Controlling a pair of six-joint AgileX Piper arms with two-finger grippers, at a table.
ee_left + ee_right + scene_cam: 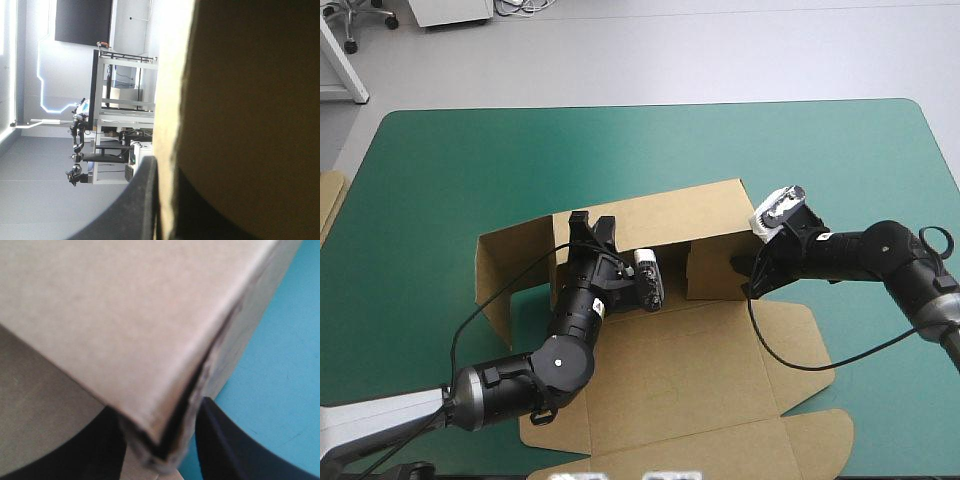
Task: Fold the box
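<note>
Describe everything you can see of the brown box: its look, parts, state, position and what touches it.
The box is a cut sheet of plain brown board, partly folded. Its far wall stands upright, with end flaps turned forward at both ends; the wide panel with tabs lies flat on the teal-green cover toward the near edge. The left gripper pinches the wall's top edge; the right gripper is closing around its folded right corner.

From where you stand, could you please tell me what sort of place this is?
Probably a robot workbench in a lab: a table with a teal-green cover, a cut sheet of brown board, the box, partly folded, and the black-fingered left gripper clamped on a raised wall and right gripper still open around its corner.
</note>
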